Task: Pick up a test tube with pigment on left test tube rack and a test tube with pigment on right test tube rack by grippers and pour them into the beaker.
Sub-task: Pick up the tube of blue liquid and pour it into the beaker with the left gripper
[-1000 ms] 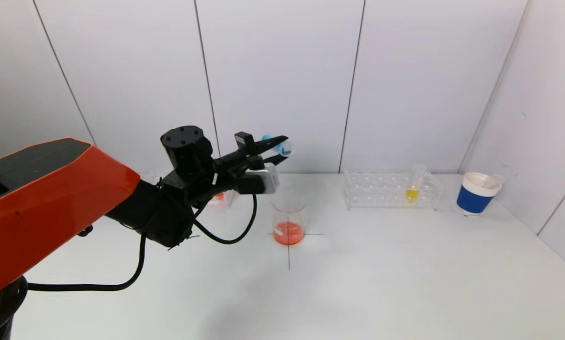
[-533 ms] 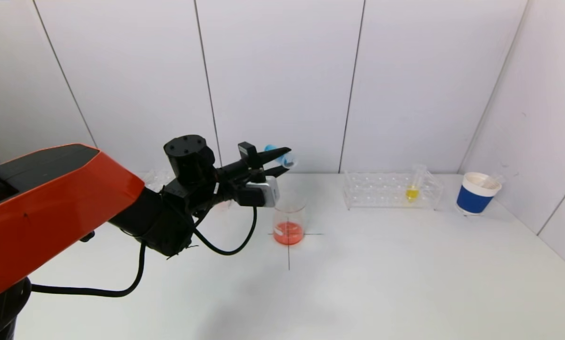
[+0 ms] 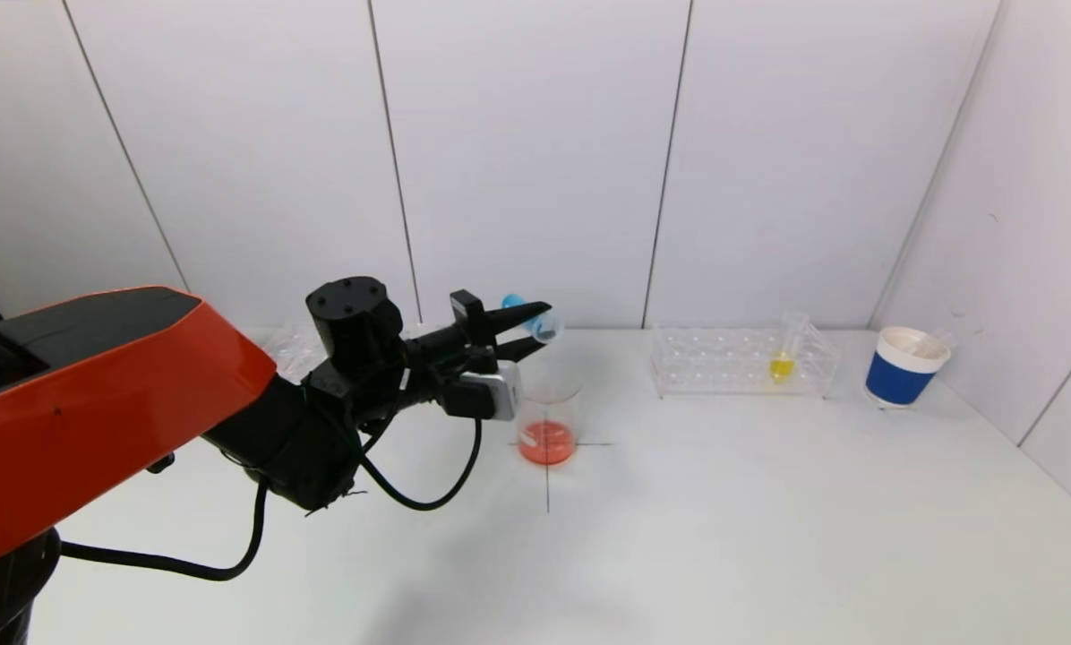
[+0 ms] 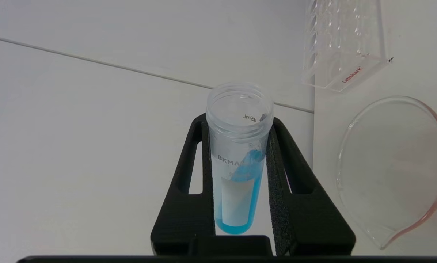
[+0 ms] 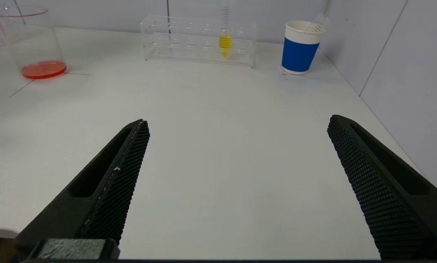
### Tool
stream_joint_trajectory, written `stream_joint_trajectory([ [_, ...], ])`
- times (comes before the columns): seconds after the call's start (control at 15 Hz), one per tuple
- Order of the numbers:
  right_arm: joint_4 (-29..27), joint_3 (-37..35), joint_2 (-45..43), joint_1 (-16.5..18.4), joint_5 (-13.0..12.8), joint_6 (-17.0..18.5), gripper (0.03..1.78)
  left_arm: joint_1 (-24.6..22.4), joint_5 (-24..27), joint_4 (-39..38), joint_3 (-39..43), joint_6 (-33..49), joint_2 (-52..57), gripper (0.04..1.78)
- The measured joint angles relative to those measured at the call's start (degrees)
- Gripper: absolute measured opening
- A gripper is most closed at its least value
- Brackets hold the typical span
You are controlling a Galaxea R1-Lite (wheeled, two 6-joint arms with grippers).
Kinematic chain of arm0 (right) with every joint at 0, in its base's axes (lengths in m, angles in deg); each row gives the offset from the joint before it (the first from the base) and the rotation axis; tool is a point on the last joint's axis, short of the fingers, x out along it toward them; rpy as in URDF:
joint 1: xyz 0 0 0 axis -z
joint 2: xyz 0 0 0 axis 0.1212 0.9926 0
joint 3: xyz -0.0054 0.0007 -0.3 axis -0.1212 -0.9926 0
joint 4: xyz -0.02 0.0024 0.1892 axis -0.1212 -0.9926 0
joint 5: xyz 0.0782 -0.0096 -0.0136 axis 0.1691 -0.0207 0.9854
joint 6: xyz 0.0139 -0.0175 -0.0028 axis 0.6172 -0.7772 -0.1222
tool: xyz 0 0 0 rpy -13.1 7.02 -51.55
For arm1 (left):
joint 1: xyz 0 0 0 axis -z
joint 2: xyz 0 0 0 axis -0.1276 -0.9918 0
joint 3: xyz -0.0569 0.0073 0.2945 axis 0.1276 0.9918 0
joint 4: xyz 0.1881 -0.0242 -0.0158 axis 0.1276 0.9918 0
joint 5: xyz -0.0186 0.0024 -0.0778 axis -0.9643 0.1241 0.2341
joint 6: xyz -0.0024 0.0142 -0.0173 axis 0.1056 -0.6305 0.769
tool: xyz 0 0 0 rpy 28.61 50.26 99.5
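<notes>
My left end effector (image 4: pixel 236 175) is clenched on a test tube (image 4: pixel 238 153) of blue pigment, tipped on its side above the beaker (image 3: pixel 547 421), which holds red liquid and stands on the table (image 3: pixel 679 520). The tube reads "BKMA" and "45mL"; the clear rack (image 4: pixel 344 44) beyond it reads "Labshark". My right end effector (image 5: pixel 236 182) hangs released, low over the table. The right rack (image 3: pixel 740 361) holds a test tube of yellow pigment (image 3: pixel 782 363), near a blue paper cup (image 3: pixel 907 367).
</notes>
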Motion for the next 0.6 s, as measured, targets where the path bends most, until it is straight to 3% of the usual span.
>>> stream_joint_trajectory([
  [0.6,0.0,0.0,0.0,0.0,0.0,0.0,1.77,-1.12,0.06,-1.15,0.94,0.16,-1.18,0.43],
])
